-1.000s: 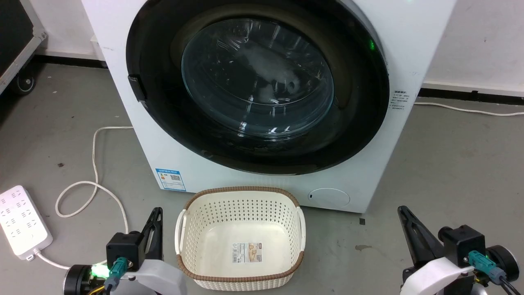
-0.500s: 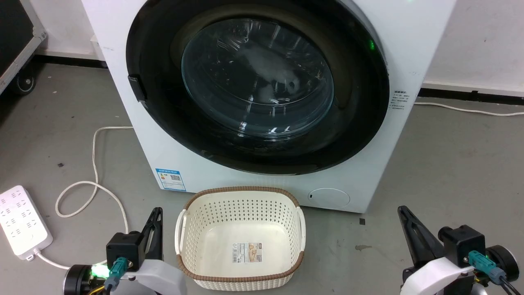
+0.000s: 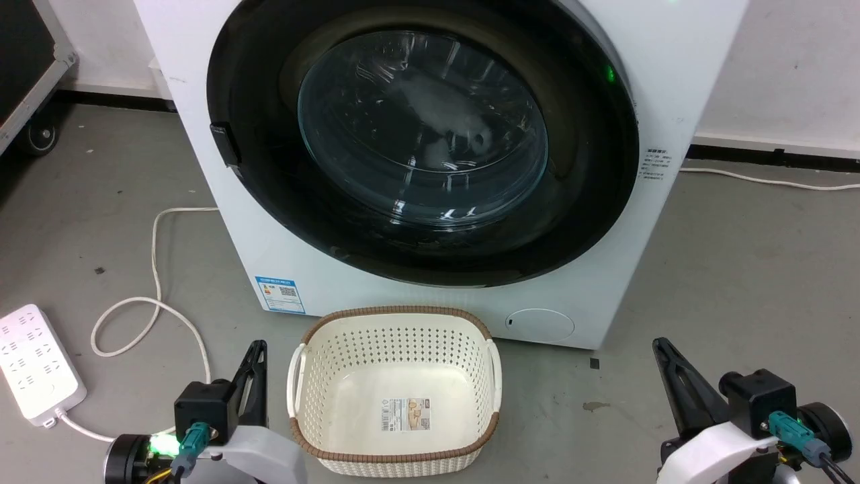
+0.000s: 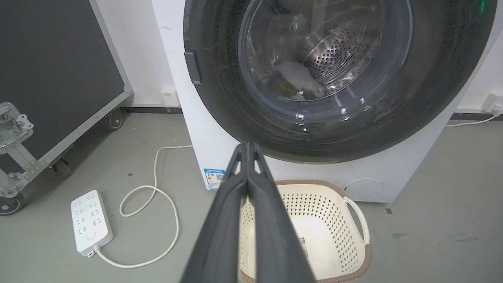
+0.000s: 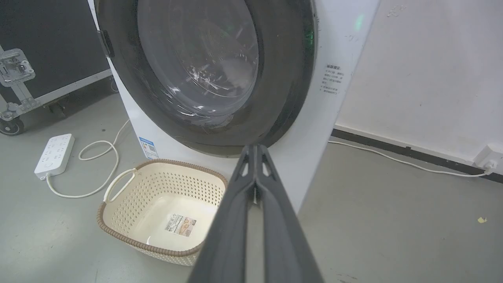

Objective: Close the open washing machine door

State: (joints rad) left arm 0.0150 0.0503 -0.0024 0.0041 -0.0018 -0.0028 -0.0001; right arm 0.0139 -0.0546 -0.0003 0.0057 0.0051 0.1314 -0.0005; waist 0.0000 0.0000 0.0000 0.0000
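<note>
Jaws: both pairs clenched, empty, bottom corners
Door: washing machine door (image 3: 423, 134) upper centre, against the washing machine (image 3: 672, 81); latching unclear
Risk: I fear it springs back unlatched; basket (image 3: 396, 312) below could snag my arm

Grey floor (image 3: 739, 269) recorded. The washing machine (image 3: 605, 289) is stood on it, ahead of both pincers. A cream perforated basket (image 3: 396, 356) is set on the floor between the left gripper (image 3: 257, 346) and the right gripper (image 3: 660, 344), just beside the left one. A white power strip (image 3: 37, 363) and its looped white cable (image 3: 155, 255) are laid out beyond the left gripper's outer side. A dark stain (image 3: 594, 406) is noted near the right gripper.
</note>
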